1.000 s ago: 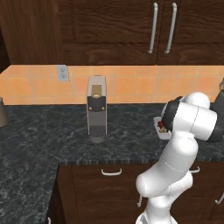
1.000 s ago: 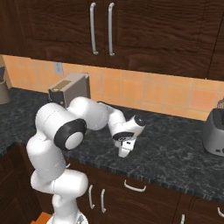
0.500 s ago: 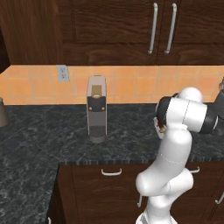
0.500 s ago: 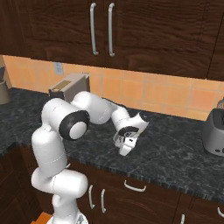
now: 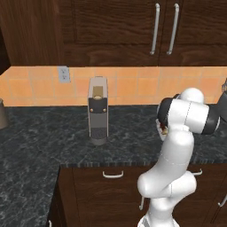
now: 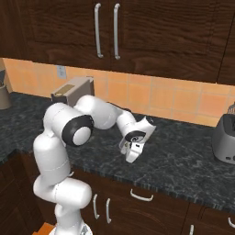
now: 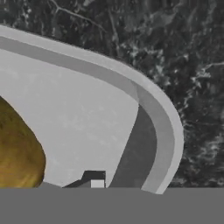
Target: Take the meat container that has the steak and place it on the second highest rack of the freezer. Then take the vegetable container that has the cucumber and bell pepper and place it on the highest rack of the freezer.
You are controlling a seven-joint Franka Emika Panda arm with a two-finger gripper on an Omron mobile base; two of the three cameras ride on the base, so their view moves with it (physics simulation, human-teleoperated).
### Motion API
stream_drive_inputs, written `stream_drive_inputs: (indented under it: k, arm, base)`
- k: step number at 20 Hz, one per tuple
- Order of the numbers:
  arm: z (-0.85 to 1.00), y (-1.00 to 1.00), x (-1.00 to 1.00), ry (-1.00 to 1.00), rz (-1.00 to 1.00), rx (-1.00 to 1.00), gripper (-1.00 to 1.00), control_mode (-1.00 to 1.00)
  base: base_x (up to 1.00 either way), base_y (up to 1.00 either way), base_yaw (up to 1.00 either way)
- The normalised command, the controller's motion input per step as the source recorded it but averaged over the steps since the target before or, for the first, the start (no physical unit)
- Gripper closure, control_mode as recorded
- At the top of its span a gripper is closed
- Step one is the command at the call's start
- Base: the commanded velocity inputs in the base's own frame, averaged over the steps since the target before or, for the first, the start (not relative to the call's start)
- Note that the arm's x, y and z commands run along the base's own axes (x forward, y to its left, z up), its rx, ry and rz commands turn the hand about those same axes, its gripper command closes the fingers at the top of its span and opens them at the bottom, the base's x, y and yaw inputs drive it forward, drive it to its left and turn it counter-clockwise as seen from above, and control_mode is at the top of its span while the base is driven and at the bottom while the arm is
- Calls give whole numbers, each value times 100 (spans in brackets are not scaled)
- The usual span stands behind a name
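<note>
The meat container (image 7: pixel 162 118), a shallow grey tray with a rounded corner, lies on the dark speckled counter right under the hand. The steak (image 7: pixel 17 153) shows as a tan-brown edge at the tray's left. My gripper (image 7: pixel 112 180) straddles the tray's wall. One dark fingertip (image 7: pixel 94 178) stands inside the tray and the other is hidden behind the wall, with the jaws drawn close. From the right base camera the gripper (image 6: pixel 131 155) points down at the counter in front of the arm. In the left base view, a small reddish bit of the steak (image 5: pixel 164 129) peeks out beside the forearm.
A tall grey coffee machine (image 5: pixel 98 116) (image 6: pixel 73 89) stands against the tiled wall to the left of the arm. A toaster (image 6: pixel 226 137) sits at the far right. Dark wood cabinets (image 5: pixel 133 26) hang overhead. The counter's front edge (image 6: pixel 151 186) runs just below the hand.
The jaws have come together from wide open onto the tray's wall. The arm's elbow has swung up and the hand has stayed at about the same height.
</note>
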Motion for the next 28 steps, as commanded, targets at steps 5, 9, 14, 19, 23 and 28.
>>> stream_drive_inputs:
  k: [5, 9, 14, 19, 23, 28]
  arm:
    - [29, 4, -53, -26, 0, 0, 100, -100]
    - [43, 11, -50, -32, 0, -2, 100, -100]
    - [76, 2, -68, -12, 0, -2, 100, -100]
    - [96, 15, -75, -1, 0, 0, 100, -100]
    - [92, 29, -74, 0, 0, 0, 100, -100]
    - [53, 40, -62, -2, 0, -1, 100, -100]
  base:
    - [0, 0, 0]
    - [0, 0, 0]
    - [0, 0, 0]
    - [0, 0, 0]
    - [0, 0, 0]
    - [0, 0, 0]
